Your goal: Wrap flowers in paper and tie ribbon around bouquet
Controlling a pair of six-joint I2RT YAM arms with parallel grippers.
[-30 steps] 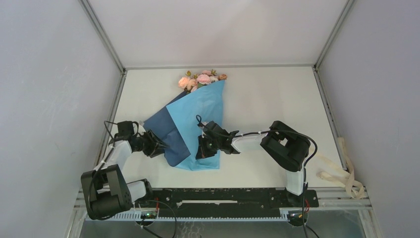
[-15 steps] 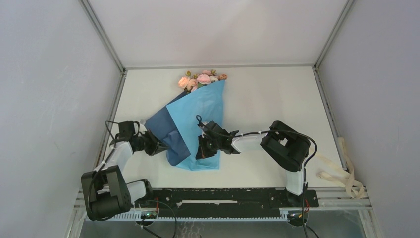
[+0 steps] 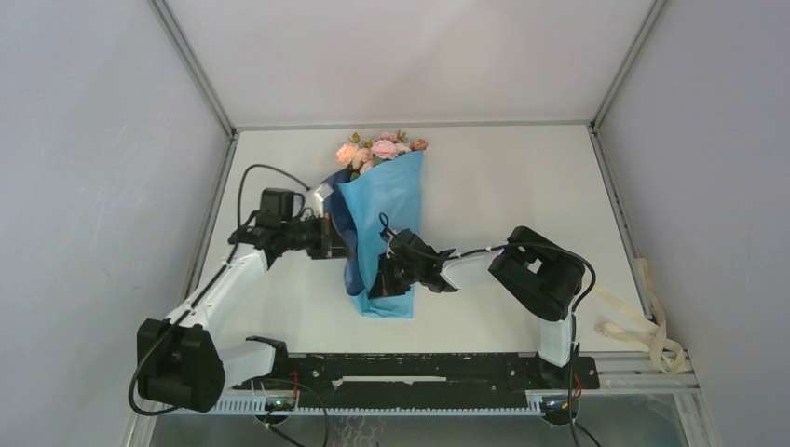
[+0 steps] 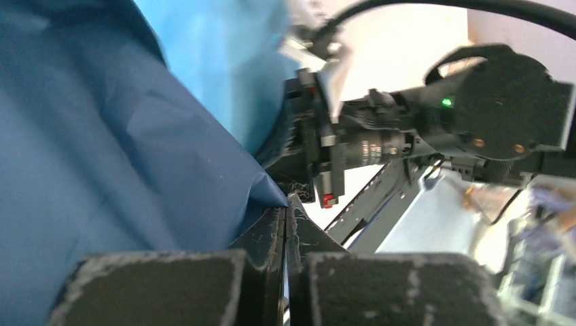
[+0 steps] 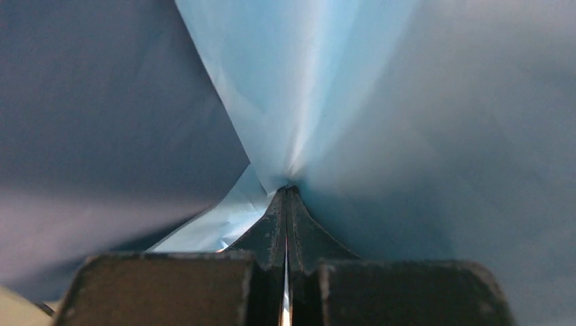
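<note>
The flowers point(image 3: 377, 147) lie at the back of the table, pink blooms poking out of the paper point(image 3: 391, 196). The paper is folded into a light blue cone with a navy flap raised along its left side. My left gripper point(image 3: 337, 237) is at that flap; in the left wrist view it point(image 4: 286, 204) is shut on the navy paper point(image 4: 102, 136) corner. My right gripper point(image 3: 377, 277) sits low on the cone, shut, with light blue paper point(image 5: 407, 102) gathered at its tips point(image 5: 286, 191). The ribbon point(image 3: 643, 326) lies by the right wall, away from both grippers.
Grey walls close the table point(image 3: 522, 186) in on the left, back and right. The black mounting rail point(image 3: 419, 368) runs along the near edge. My right arm point(image 4: 475, 102) fills the upper right of the left wrist view, close to the left gripper.
My left gripper shut on the navy corner and carried it up and to the right, folding the dark flap against the cone. The right gripper stayed put.
</note>
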